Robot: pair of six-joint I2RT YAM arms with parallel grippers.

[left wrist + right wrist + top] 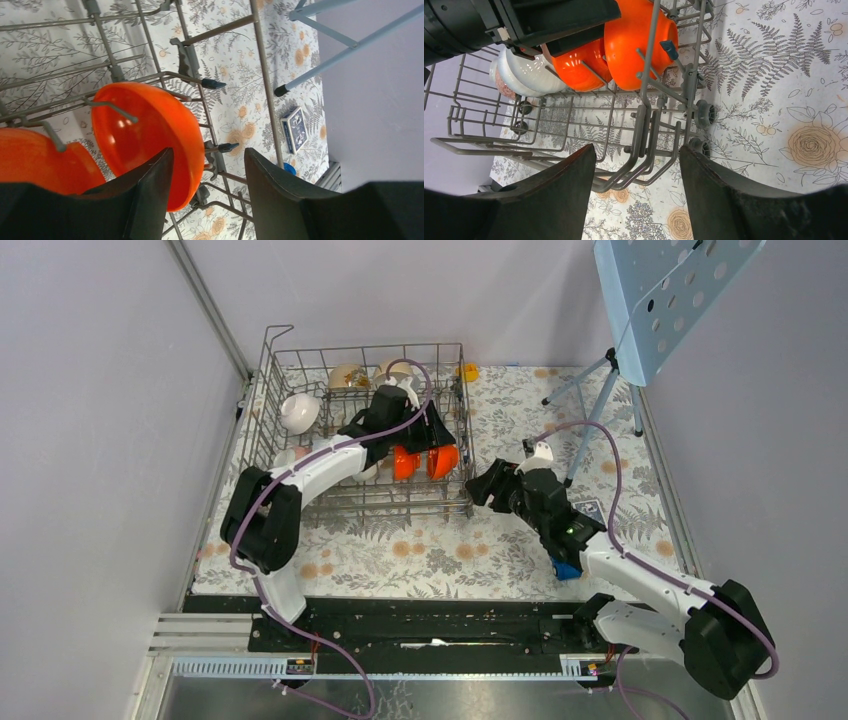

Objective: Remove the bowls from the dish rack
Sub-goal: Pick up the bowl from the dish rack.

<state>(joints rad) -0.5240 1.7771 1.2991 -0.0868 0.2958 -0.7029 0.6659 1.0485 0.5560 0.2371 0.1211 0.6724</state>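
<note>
Orange bowl [145, 130], upright between tines near the dish rack's [420, 502] front right corner: rigid, light, glossy, probably slippery; pinch its thin rim, which your left gripper [207, 155] straddles, jaws apart, not yet clamped.

The left gripper [207, 155] straddles the rim of an orange bowl [145, 135] standing on edge between rack [220, 30] tines; jaws apart, one finger on the bowl's hollow side, the other clear of it. A second orange bowl [35, 160] stands beside it
</note>
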